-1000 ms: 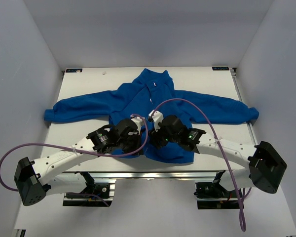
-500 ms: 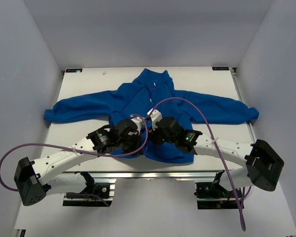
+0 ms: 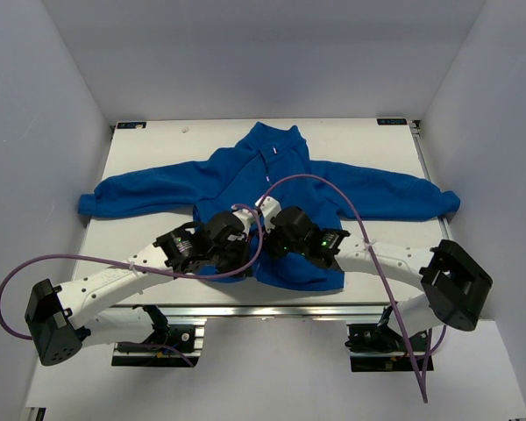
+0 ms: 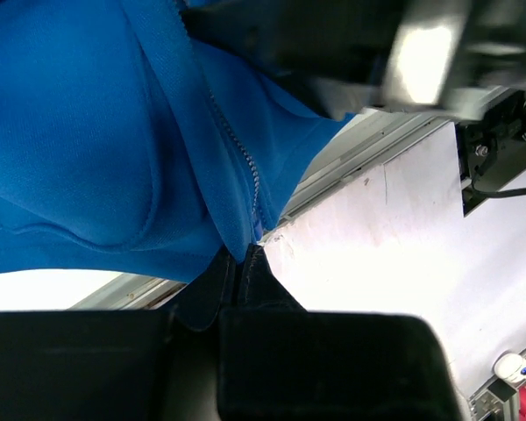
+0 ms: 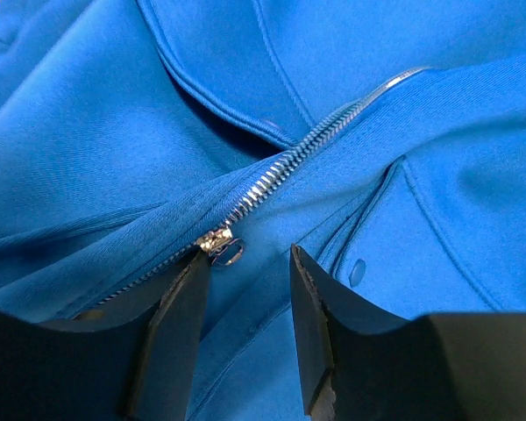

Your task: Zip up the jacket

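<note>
As the left tool (image 4: 239, 263) pinches the jacket (image 4: 79, 132) hem, the spread right tool (image 5: 248, 263) has shifted left, reaching the zipper slider (image 5: 219, 246) for gripping.

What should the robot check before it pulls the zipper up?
1. Left gripper pinching the jacket hem below the zipper: ok.
2. Right gripper shut on the zipper pull: not ok. It is open and the pull is not pinched.
3. Jacket flat on the table, sleeves spread: ok.
4. Fabric clear of the zipper teeth: cannot tell, because folds lie close.
</note>
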